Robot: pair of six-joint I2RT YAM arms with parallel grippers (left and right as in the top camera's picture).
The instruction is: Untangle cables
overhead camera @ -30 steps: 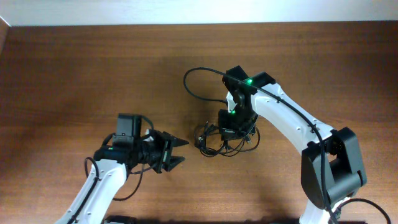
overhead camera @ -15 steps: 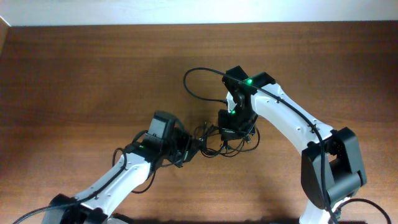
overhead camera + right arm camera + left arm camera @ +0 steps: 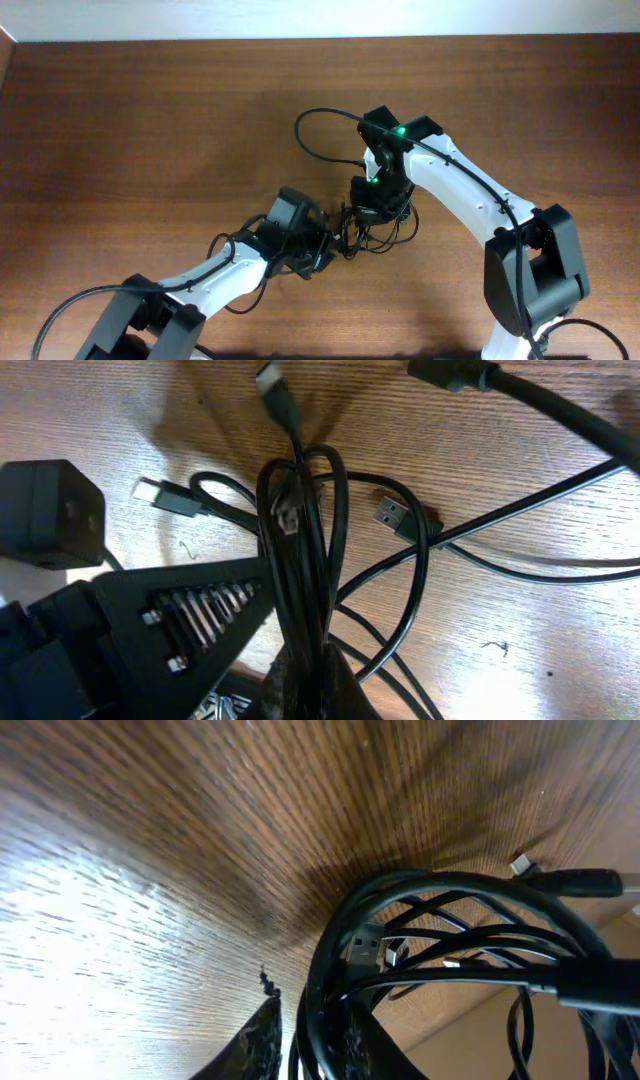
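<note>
You have the table [image 3: 120,110] under the cables [image 3: 300,550], which hang bunched from the right gripper with loose loops around the knot; the right arm [image 3: 470,190] reaches the cables from the right, the left arm [image 3: 220,278] from the left. Your right gripper [image 3: 305,685] stands over the cables, pinched tight on a thin strand. Your left gripper [image 3: 312,1045] sits at the cables' left edge, narrow, with strands between its fingers, though you cannot tell whether it truly clamps them, and a silver USB plug [image 3: 393,513] lies just beside the bundle.
</note>
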